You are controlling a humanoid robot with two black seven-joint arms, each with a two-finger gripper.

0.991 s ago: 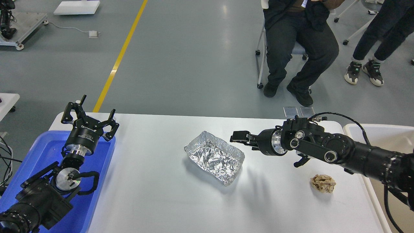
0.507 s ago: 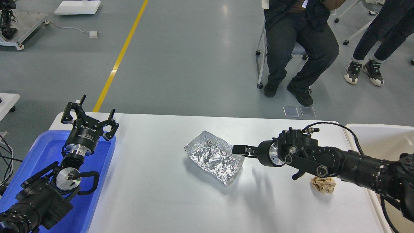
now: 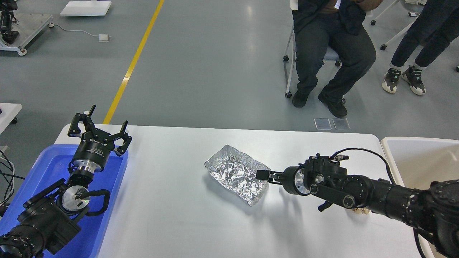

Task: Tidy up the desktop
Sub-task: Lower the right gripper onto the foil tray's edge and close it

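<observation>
The white desktop (image 3: 172,208) carries a crumpled silver foil tray (image 3: 236,173) at its middle. My right gripper (image 3: 263,175) comes in low from the right, and its tip is at the foil tray's right rim. Its fingers are dark and seen edge-on, so I cannot tell whether they grip the rim. A crumpled brown paper ball (image 3: 360,211) is mostly hidden behind my right arm. My left gripper (image 3: 100,124) is open and empty, held above the far end of the blue tray (image 3: 46,168).
A cream-white bin (image 3: 419,161) stands at the desktop's right end. The blue tray sits at the left edge under my left arm. Beyond the far edge, a seated person (image 3: 330,53) and another person's legs (image 3: 412,53) are on the grey floor.
My right arm has dropped lower and moved toward me and left, bringing its gripper to the foil tray's right rim and covering the paper ball. The left arm has not moved.
</observation>
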